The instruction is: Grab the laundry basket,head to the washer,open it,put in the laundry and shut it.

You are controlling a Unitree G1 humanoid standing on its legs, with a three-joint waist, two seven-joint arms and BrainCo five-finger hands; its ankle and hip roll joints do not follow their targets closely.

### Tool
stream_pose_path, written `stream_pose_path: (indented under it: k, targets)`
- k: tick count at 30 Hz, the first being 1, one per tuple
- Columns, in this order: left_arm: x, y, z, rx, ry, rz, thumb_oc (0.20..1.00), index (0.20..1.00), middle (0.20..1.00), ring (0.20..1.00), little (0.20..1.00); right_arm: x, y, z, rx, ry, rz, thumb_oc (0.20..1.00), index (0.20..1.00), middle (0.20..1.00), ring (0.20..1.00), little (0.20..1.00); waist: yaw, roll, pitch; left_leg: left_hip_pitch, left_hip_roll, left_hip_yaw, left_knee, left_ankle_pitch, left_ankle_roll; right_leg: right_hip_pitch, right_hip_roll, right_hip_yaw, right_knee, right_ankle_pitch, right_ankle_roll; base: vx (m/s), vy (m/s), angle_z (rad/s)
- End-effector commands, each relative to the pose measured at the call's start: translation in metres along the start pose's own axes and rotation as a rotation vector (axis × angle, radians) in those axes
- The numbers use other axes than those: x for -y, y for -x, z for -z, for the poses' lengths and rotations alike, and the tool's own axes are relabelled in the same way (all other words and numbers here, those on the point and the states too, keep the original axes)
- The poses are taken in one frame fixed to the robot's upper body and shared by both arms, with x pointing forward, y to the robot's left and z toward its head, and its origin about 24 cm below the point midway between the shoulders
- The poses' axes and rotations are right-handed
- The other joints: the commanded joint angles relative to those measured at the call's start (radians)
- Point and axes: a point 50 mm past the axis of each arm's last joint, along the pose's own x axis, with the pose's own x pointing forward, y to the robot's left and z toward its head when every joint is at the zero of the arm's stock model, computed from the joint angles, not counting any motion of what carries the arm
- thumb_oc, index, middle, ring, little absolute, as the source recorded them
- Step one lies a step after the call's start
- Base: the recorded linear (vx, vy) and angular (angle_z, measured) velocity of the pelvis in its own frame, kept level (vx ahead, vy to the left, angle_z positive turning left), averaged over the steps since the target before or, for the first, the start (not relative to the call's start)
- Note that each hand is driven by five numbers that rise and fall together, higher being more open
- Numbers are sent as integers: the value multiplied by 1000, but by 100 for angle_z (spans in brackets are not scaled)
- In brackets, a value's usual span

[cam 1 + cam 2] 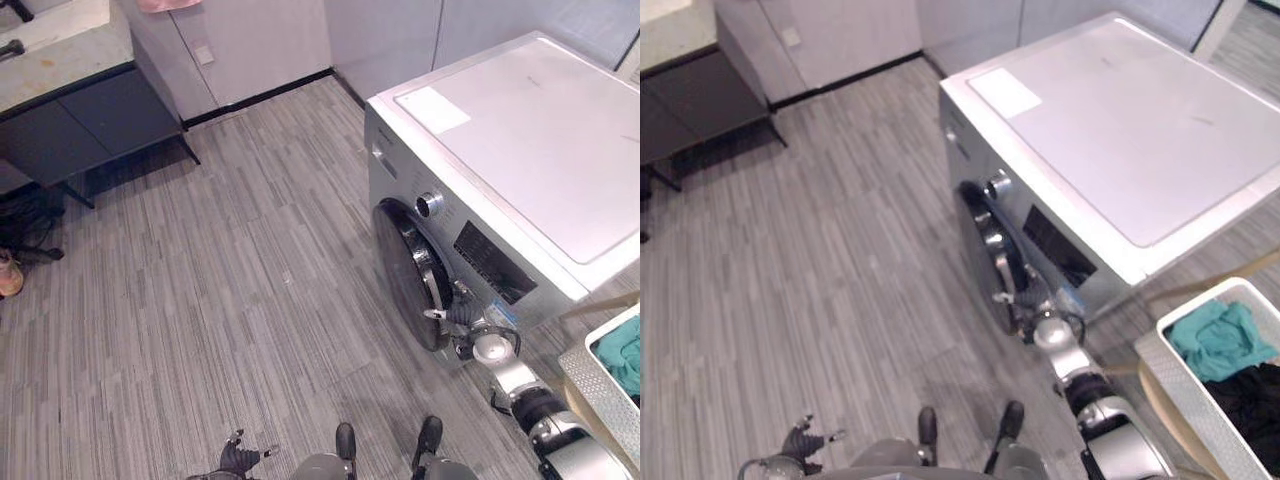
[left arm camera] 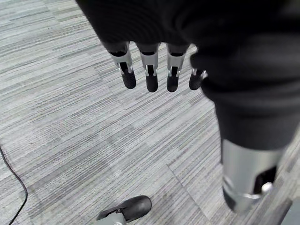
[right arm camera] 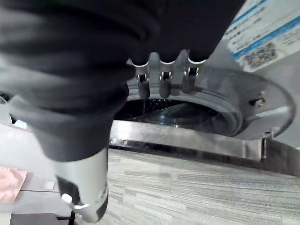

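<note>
Grey striped floor [image 1: 220, 300] runs under a silver front-loading washer [image 1: 520, 140] with a round dark-glass door [image 1: 405, 275]. At the door's rim is the right hand [image 1: 452, 318], its fingers [image 3: 161, 84] straight against the chrome ring, gripping nothing that I can make out. Judging by this, opening the washer is the step in hand; next the door must swing wide. A white perforated laundry basket [image 1: 1185, 385] holding teal and dark clothes sits just beside the washer, cut off by the frame. Low down, the left hand [image 2: 154, 70] hangs empty, fingers relaxed. Whether the door is already unlatched is hard to tell.
</note>
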Motion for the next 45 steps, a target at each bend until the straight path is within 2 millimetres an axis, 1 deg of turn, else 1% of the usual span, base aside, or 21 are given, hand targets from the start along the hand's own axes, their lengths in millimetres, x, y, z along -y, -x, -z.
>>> stream_pose_path:
  k: [1, 4, 7, 8, 10, 12, 14, 15, 16, 19, 24, 26, 27, 28, 34, 38, 39, 40, 41, 42, 45]
  targets:
    - [-15, -8, -27, 77, -37, -33, 1000, 1000, 1000, 1000, 1000, -29, -4, -26, 74, -80, -102, 1000, 1000, 1000, 1000, 1000, 34, -48, 37, -61, -36, -28, -7, -1, -18, -7, -40, 24, 42, -99, 69, -36, 11, 12]
    - [-17, -9, -35, 103, -27, -38, 1000, 1000, 1000, 1000, 1000, -43, -4, -39, 107, -116, -158, 1000, 1000, 1000, 1000, 1000, 50, -51, 54, -84, -35, -39, -7, 8, -17, -32, -42, 21, 54, -99, 68, -60, 5, 3]
    - [-19, -11, -54, 162, -4, -50, 1000, 1000, 1000, 1000, 1000, -77, 2, -80, 229, -200, -293, 1000, 1000, 1000, 1000, 1000, 89, -63, 84, -132, -34, -62, -3, 24, -14, -74, -47, 8, 79, -99, 65, -68, 6, 10]
    - [-18, -11, -65, 199, -1, -52, 1000, 1000, 1000, 1000, 1000, -102, 13, -116, 340, -237, -402, 1000, 1000, 1000, 1000, 1000, 121, -67, 106, -157, -31, -81, 10, 30, -13, -88, -54, -10, 96, -105, 62, -37, -13, 8]
    - [-18, -12, -71, 219, -1, -54, 1000, 1000, 1000, 1000, 1000, -109, 17, -134, 396, -256, -442, 1000, 1000, 1000, 1000, 1000, 135, -70, 115, -171, -33, -92, 20, 30, -12, -94, -58, -20, 105, -109, 60, -23, -22, 24]
    - [-20, -11, -86, 272, -14, -61, 1000, 1000, 1000, 1000, 1000, -117, 26, -177, 526, -279, -495, 1000, 1000, 1000, 1000, 1000, 179, -68, 130, -193, -33, -127, 43, 10, -21, -91, -64, -47, 126, -140, 63, 70, -89, 44]
    - [-25, -9, -112, 370, -33, -57, 1000, 1000, 1000, 1000, 1000, -89, 29, -249, 735, -334, -437, 1000, 1000, 1000, 1000, 1000, 243, -67, 142, -270, -50, -189, 101, 1, -28, -105, -79, -112, 153, -158, 55, 68, -118, 109]
    - [-25, -9, -112, 370, -33, -58, 1000, 1000, 1000, 1000, 1000, -89, 29, -249, 735, -334, -437, 1000, 1000, 1000, 1000, 1000, 243, -67, 142, -270, -50, -190, 101, 1, -28, -105, -79, -112, 153, -158, 55, 48, -76, 125]
    - [-32, -8, -119, 396, -24, -69, 1000, 1000, 1000, 1000, 1000, -65, 29, -273, 816, -308, -363, 1000, 1000, 1000, 1000, 1000, 265, -71, 144, -299, -56, -209, 121, -4, -32, -113, -78, -127, 162, -166, 53, 43, -34, 66]
    - [-38, -9, -113, 372, -28, -83, 1000, 1000, 1000, 1000, 1000, -41, 25, -280, 842, -291, -284, 1000, 1000, 1000, 1000, 1000, 281, -89, 143, -313, -58, -215, 129, -11, -34, -109, -71, -133, 158, -175, 51, 52, -17, 57]
    - [-41, -6, -111, 379, -15, -74, 1000, 1000, 1000, 1000, 1000, -35, 24, -257, 835, -171, -268, 1000, 1000, 1000, 1000, 1000, 266, -120, 143, -305, -52, -203, 132, -23, -31, -99, -65, -124, 148, -178, 50, 58, -19, 31]
    - [-36, -3, -121, 422, -4, -59, 1000, 1000, 1000, 1000, 1000, -38, 28, -232, 817, -116, -299, 1000, 1000, 1000, 1000, 1000, 239, -135, 149, -300, -46, -191, 139, -34, -28, -100, -63, -108, 149, -174, 50, 21, -6, -21]
    - [-27, 0, -142, 492, -9, -34, 1000, 1000, 1000, 1000, 1000, -44, 35, -201, 789, -60, -348, 1000, 1000, 1000, 1000, 1000, 198, -148, 158, -295, -37, -169, 148, -45, -26, -106, -61, -87, 150, -169, 51, 12, 6, -33]
    - [-26, 0, -141, 490, -9, -32, 1000, 1000, 1000, 1000, 1000, -44, 36, -201, 787, -59, -348, 1000, 1000, 1000, 1000, 1000, 199, -147, 156, -294, -37, -168, 148, -46, -26, -107, -60, -86, 150, -169, 51, -16, 16, -19]
    - [-15, 31, -262, 852, -72, -59, 1000, 1000, 1000, 1000, 1000, -44, 45, -111, 561, -71, -442, 1000, 1000, 1000, 1000, 1000, 44, -183, 186, -300, -9, -82, 164, -60, -24, -177, -48, 13, 151, -124, 65, -57, 36, -69]
    - [-62, 42, -312, 895, -123, -268, 1000, 1000, 1000, 1000, 1000, -34, 43, -63, 396, -63, -429, 1000, 1000, 1000, 1000, 1000, -55, -211, 191, -321, 6, -26, 170, -59, -21, -238, -32, 79, 139, -86, 73, -80, 44, -89]
    - [-62, 42, -313, 897, -124, -268, 1000, 1000, 1000, 1000, 1000, -33, 43, -63, 397, -63, -428, 1000, 1000, 1000, 1000, 1000, -53, -211, 191, -321, 6, -25, 170, -59, -21, -239, -32, 80, 140, -85, 73, -101, 49, -117]
    - [-119, 51, -331, 846, -103, -446, 1000, 1000, 1000, 1000, 1000, -12, 44, -48, 364, -52, -382, 1000, 1000, 1000, 1000, 1000, -115, -227, 192, -339, 12, 12, 167, -52, -20, -281, -19, 117, 132, -61, 78, -104, 48, -100]
    - [-152, 56, -331, 798, -79, -539, 1000, 1000, 1000, 1000, 1000, 3, 45, -48, 380, -37, -345, 1000, 1000, 1000, 1000, 1000, -143, -232, 197, -349, 15, 27, 162, -46, -20, -302, -12, 130, 127, -49, 81, -112, 54, -95]
    - [-166, 59, -329, 781, -57, -577, 1000, 1000, 1000, 1000, 1000, 9, 45, -50, 390, -38, -333, 1000, 1000, 1000, 1000, 1000, -153, -233, 198, -351, 17, 34, 156, -42, -20, -310, -9, 138, 122, -42, 83, -47, 16, -56]
    - [-181, 60, -322, 748, -30, -614, 1000, 1000, 1000, 1000, 1000, 15, 46, -50, 396, -40, -317, 1000, 1000, 1000, 1000, 1000, -163, -232, 198, -351, 18, 41, 150, -41, -20, -321, -5, 151, 116, -33, 84, -6, 7, -44]
